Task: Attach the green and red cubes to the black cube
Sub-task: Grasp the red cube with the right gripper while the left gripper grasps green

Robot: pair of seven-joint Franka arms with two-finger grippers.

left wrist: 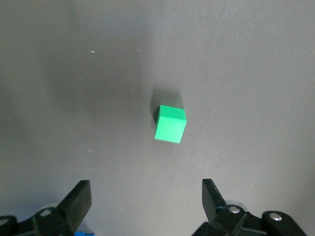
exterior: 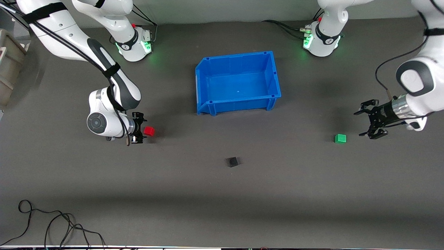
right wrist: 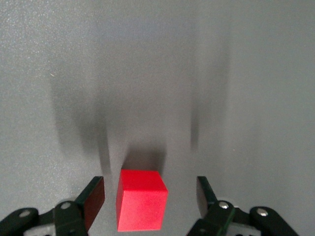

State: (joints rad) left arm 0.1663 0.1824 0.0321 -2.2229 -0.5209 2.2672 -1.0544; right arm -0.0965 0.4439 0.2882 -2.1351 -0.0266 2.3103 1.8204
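The red cube sits on the grey mat toward the right arm's end. My right gripper is low at it and open. In the right wrist view the red cube lies between the fingers, closer to one of them, with a gap on each side. The green cube sits toward the left arm's end. My left gripper is open and empty beside it, apart from it. In the left wrist view the green cube lies ahead of the open gripper. The black cube sits alone between the two, nearer the front camera.
A blue bin stands open and empty at mid-table, farther from the front camera than the black cube. Loose black cables lie at the table's front edge toward the right arm's end.
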